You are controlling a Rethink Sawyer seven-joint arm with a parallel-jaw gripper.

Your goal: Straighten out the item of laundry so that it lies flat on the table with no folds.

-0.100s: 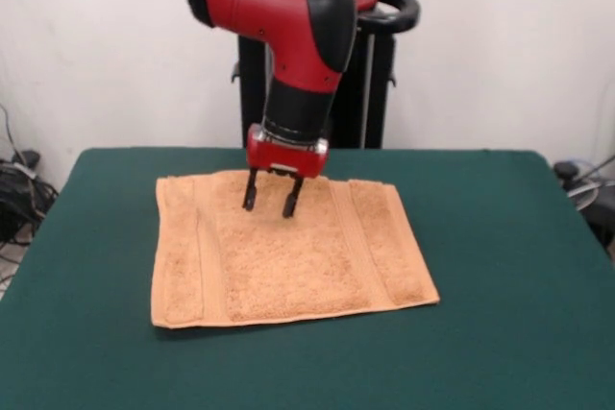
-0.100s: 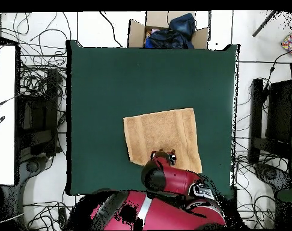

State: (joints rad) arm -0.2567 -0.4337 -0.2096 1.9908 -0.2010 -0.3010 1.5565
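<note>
1 towel (image 1: 288, 261) lies flat on the table (image 1: 500, 266); gripper (image 1: 268, 204), fingers apart, hovers above its far edge.

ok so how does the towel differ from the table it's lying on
The towel is light peach with a nubby terry surface and woven bands near two opposite edges; the table is dark green, smooth and plain. The towel is far smaller, covering only a patch of the table's middle. In the overhead view the towel sits slightly skewed to the table's edges. The open gripper is over the towel, not over bare table. Both are roughly rectangular and lie flat.
</note>
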